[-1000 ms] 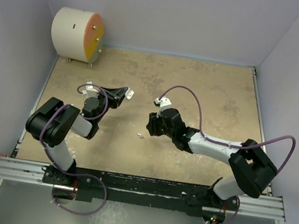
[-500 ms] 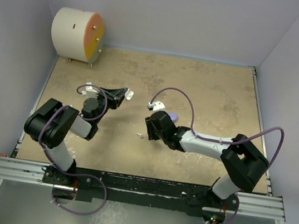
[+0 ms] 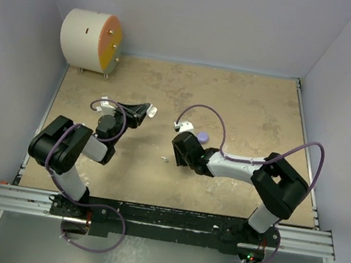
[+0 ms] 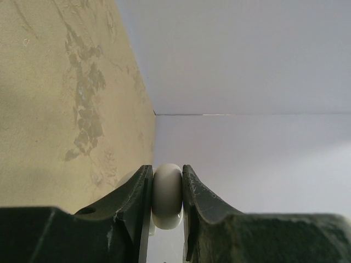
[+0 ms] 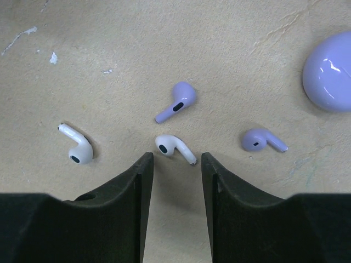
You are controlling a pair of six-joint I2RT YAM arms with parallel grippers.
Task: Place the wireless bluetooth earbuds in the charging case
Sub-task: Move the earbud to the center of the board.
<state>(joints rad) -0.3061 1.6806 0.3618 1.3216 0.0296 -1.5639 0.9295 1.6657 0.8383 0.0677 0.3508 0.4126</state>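
Several earbuds lie on the tan table in the right wrist view: a white earbud (image 5: pixel 75 149) at the left, a lilac earbud (image 5: pixel 178 100), a second white earbud (image 5: pixel 174 148) and a second lilac earbud (image 5: pixel 262 140). My right gripper (image 5: pixel 176 159) hangs open just above them, the middle white bud right before its fingertips. There are two charging cases. The lilac disc (image 5: pixel 330 71) (image 3: pixel 202 136) lies on the table beside the right wrist. The white disc (image 4: pixel 166 196) (image 3: pixel 153 109) is held edge-on in my shut left gripper (image 4: pixel 166 170), raised at centre left.
A big white drum with an orange face (image 3: pixel 90 41) stands in the back left corner. Pale walls close the table at the back and both sides. A metal rail (image 3: pixel 162 219) runs along the near edge by the arm bases.
The right arm has folded in and its gripper has moved down, uncovering the lilac disc beside it. The left arm and its white disc have not moved.
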